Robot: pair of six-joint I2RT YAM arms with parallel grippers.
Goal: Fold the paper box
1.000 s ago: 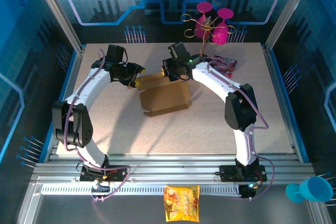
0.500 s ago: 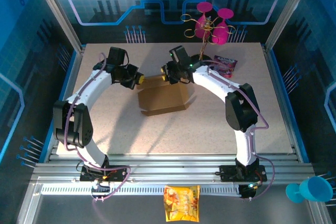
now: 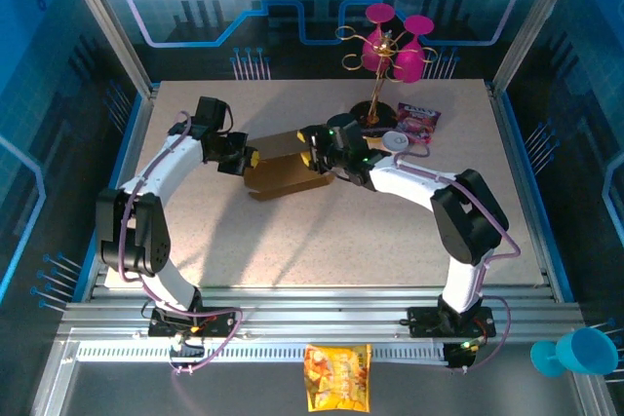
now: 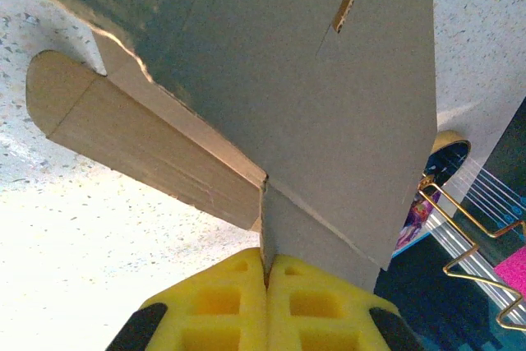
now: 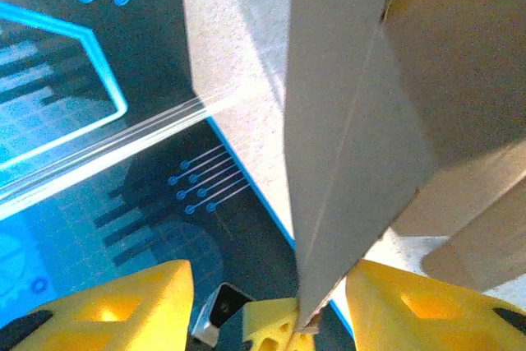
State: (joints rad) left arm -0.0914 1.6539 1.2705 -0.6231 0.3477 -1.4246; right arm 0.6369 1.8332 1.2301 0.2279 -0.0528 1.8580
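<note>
Where left fingers (image 4: 215, 311) pinch, paper box (image 4: 329, 104) edge sits.

Overhead view, wrist close-ups share paper box (image 3: 285, 175)

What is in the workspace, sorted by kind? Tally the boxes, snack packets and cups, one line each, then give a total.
Boxes: 1, the paper box
Snack packets: 2, yellow-orange bag, purple packet
Cups: 3, two pink cups, one blue cup
Total: 6
</note>
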